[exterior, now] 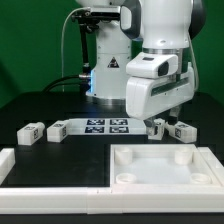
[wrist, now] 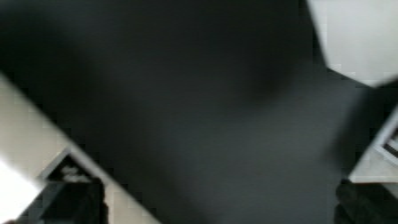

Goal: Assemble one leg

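Note:
Small white tagged legs lie on the black table in the exterior view: one leg [exterior: 30, 131] and a second [exterior: 58, 128] at the exterior view's left, and two more [exterior: 182, 130] at its right behind the large white panel [exterior: 160, 168] with round corner sockets. My gripper [exterior: 159, 122] hangs low over the table just beside the left one of those two, behind the panel's far edge. In the blurred wrist view my gripper [wrist: 217, 206] shows dark fingers [wrist: 64, 198] far apart with only black table between them. It is open and empty.
The marker board [exterior: 105, 126] lies flat in the middle behind the panel. A white U-shaped rail [exterior: 40, 176] runs along the front and the exterior view's left and right. The robot base [exterior: 105, 65] stands at the back.

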Controlling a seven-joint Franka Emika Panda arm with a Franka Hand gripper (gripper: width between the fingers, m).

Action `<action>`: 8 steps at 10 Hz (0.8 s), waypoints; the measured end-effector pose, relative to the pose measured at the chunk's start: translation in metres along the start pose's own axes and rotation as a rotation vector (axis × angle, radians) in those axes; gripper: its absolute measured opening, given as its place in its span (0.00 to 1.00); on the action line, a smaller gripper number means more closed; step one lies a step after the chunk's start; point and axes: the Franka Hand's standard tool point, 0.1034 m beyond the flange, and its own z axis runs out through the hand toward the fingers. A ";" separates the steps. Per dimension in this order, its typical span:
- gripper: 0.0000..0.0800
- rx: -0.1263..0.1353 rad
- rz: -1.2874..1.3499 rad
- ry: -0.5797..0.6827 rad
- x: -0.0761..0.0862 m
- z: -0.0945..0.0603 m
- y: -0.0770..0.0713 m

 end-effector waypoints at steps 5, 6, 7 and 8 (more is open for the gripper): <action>0.81 0.039 0.585 -0.004 0.013 0.003 -0.035; 0.81 0.040 0.562 -0.003 0.016 0.002 -0.042; 0.81 0.042 0.516 0.000 0.021 0.001 -0.049; 0.81 0.045 0.470 0.001 0.023 0.001 -0.053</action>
